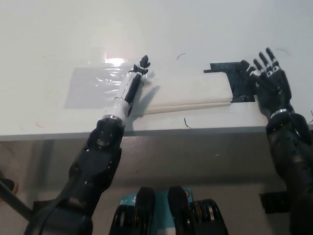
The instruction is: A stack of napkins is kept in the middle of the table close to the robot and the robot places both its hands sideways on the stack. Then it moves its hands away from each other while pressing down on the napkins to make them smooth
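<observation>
A stack of white napkins lies flat on the white table, close to the near edge and roughly in the middle of the head view, its layered front edge showing as a pale line. The left hand is held on its side at the left end of the stack, fingers held together and pointing away from the robot, the fingertips reaching the edge of a shiny clear plastic sheet that lies flat on the table just left of the napkins; it grips nothing. The right hand hovers at the right end of the stack, fingers spread apart and pointing away, holding nothing. Beneath and beside that hand a black L-shaped marking shows on the table at the stack's right edge; whether it is tape or a flat piece cannot be told. A few thin dark curled strands lie on the table near the stack's front edge and beyond it.
</observation>
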Tool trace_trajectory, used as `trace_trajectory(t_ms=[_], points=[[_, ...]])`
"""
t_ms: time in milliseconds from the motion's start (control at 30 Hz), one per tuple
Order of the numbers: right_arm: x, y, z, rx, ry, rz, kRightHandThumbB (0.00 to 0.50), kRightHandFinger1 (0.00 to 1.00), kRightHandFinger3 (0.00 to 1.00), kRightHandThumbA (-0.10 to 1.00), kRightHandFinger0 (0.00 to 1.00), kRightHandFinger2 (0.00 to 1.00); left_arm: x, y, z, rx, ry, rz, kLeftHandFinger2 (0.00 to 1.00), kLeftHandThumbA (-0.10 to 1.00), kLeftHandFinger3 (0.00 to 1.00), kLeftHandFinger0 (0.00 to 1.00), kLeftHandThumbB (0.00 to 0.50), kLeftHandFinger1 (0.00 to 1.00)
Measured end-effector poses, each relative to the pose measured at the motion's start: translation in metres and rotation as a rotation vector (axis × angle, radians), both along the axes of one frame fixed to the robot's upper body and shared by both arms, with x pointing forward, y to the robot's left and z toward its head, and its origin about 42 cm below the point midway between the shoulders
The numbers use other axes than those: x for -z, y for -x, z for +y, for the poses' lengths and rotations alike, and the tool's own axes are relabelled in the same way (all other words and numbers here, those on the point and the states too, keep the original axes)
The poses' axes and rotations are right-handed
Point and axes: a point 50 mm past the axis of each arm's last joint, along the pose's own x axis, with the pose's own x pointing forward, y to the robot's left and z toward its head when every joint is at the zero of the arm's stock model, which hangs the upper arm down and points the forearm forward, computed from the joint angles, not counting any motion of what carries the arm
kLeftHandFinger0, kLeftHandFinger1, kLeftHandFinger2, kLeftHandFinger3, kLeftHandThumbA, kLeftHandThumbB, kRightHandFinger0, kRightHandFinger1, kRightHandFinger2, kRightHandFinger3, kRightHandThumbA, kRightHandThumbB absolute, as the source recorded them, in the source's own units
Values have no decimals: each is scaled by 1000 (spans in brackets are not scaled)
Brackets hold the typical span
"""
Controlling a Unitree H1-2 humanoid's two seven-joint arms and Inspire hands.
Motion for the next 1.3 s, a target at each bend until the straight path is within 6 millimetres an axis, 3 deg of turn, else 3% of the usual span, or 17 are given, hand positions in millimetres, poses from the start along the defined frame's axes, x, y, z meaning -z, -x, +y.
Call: trace_trajectory(t_ms=[100, 233, 333, 467, 567, 667, 733, 800, 867, 967, 1033, 1067, 1200, 1300], points=[[-9, 4, 2, -3, 14, -58, 293, 1000, 1000, 1000, 1000, 1000, -7, 8, 7, 5, 5, -53, 1000, 1000, 1000, 1000, 330, 1000], [-17, 14, 7, -15, 31, -115, 289, 1000, 1000, 1000, 1000, 1000, -22, 18, 17, 10, 7, -124, 1000, 1000, 1000, 1000, 295, 1000], [-20, 24, 6, -19, 46, -149, 310, 1000, 1000, 1000, 1000, 1000, -36, 26, 28, 16, -1, -185, 1000, 1000, 1000, 1000, 344, 1000], [-31, 38, 2, -18, 72, -211, 333, 1000, 1000, 1000, 1000, 1000, -61, 42, 42, 26, -16, -278, 1000, 1000, 1000, 1000, 326, 1000], [-38, 50, -1, -20, 95, -256, 350, 1000, 1000, 1000, 1000, 1000, -78, 53, 48, 39, -19, -342, 1000, 1000, 1000, 1000, 362, 1000], [-42, 65, -3, -23, 122, -293, 375, 1000, 1000, 1000, 1000, 1000, -94, 69, 52, 53, -18, -411, 1000, 1000, 1000, 1000, 338, 1000], [-46, 78, -3, -22, 144, -327, 351, 1000, 1000, 1000, 1000, 1000, -99, 83, 53, 61, -12, -448, 1000, 1000, 1000, 1000, 330, 1000], [-46, 89, -3, -21, 164, -347, 366, 1000, 1000, 1000, 1000, 1000, -98, 94, 54, 64, -5, -460, 1000, 1000, 1000, 1000, 303, 1000], [-43, 108, -4, -21, 190, -367, 379, 1000, 1000, 1000, 1000, 1000, -94, 113, 57, 67, 6, -472, 1000, 1000, 1000, 1000, 322, 1000], [-36, 136, -4, -23, 224, -382, 393, 1000, 1000, 1000, 1000, 1000, -83, 139, 62, 64, 16, -472, 1000, 1000, 1000, 1000, 304, 1000], [-31, 156, -3, -28, 248, -385, 367, 1000, 1000, 1000, 1000, 1000, -73, 160, 66, 58, 19, -462, 1000, 1000, 1000, 1000, 300, 1000], [-28, 166, -2, -33, 261, -387, 433, 1000, 1000, 1000, 1000, 1000, -68, 169, 68, 57, 20, -455, 1000, 1000, 1000, 1000, 300, 1000], [-12, 221, 7, -63, 309, -375, 357, 1000, 1000, 1000, 1000, 1000, -39, 221, 74, 54, 23, -390, 1000, 1000, 1000, 1000, 296, 1000], [-6, 257, 19, -90, 341, -373, 360, 1000, 1000, 1000, 1000, 1000, -20, 257, 75, 58, 26, -329, 1000, 1000, 1000, 1000, 307, 1000]])
